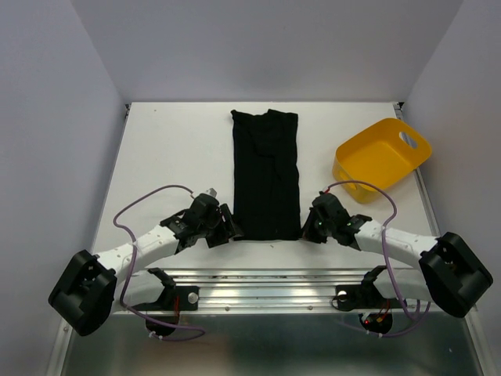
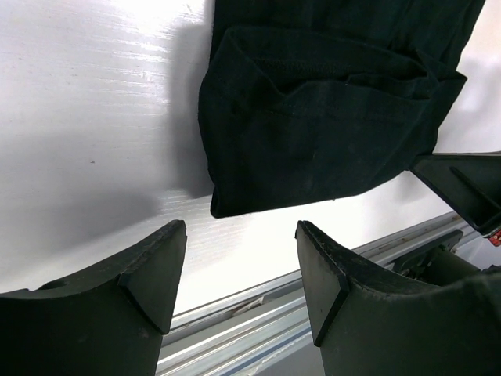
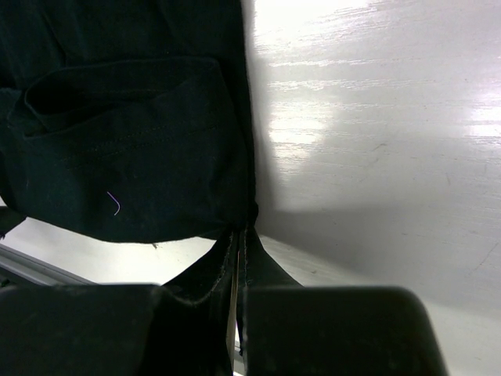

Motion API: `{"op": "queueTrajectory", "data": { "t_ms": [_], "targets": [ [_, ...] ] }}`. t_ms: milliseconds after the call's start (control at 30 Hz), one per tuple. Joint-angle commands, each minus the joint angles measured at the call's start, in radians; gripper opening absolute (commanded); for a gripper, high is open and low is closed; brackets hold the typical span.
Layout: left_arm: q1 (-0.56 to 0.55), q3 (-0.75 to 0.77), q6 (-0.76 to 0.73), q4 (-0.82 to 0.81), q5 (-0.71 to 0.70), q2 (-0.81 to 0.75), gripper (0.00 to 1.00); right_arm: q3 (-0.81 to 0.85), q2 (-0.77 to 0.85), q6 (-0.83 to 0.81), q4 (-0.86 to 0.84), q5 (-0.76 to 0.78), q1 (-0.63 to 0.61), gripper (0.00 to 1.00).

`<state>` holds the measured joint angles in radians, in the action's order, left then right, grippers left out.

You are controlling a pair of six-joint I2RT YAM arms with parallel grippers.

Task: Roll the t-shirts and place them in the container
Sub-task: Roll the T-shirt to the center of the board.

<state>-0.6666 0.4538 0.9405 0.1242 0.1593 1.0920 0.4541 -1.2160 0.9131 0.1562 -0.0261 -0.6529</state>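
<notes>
The left gripper (image 2: 241, 233) stood with jaws apart and nothing between them, just short of the near left corner of the folded t-shirt (image 1: 266, 172). The right gripper (image 3: 239, 235) was closed, its tips touching the near right corner; whether cloth was pinched I could not tell. A tidy roll would likely need both corners caught evenly and turned together toward the far end. The yellow tub (image 1: 380, 157), far right, showed nothing inside.

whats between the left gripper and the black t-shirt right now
Only bare white table. In the left wrist view the open left gripper sits just short of the black t-shirt, facing its near corner, with nothing in the gap.
</notes>
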Motion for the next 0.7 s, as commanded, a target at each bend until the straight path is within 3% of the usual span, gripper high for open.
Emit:
{"op": "queueTrajectory", "data": {
  "t_ms": [0,267,500,667],
  "targets": [
    [-0.007,-0.006,-0.008,-0.026,0.016,0.008,0.69,0.032,-0.010,-0.003,-0.014,0.012,0.007,0.01],
    [-0.008,-0.012,0.020,-0.060,0.028,0.025,0.66,0.040,-0.027,-0.006,-0.020,0.006,0.007,0.01],
    [-0.008,-0.026,0.029,-0.067,0.032,0.031,0.53,0.044,-0.030,-0.006,-0.020,0.005,0.007,0.01],
    [-0.008,-0.059,0.029,-0.048,0.036,-0.007,0.66,0.032,-0.010,0.000,-0.015,0.008,0.007,0.01]
  ]
}}
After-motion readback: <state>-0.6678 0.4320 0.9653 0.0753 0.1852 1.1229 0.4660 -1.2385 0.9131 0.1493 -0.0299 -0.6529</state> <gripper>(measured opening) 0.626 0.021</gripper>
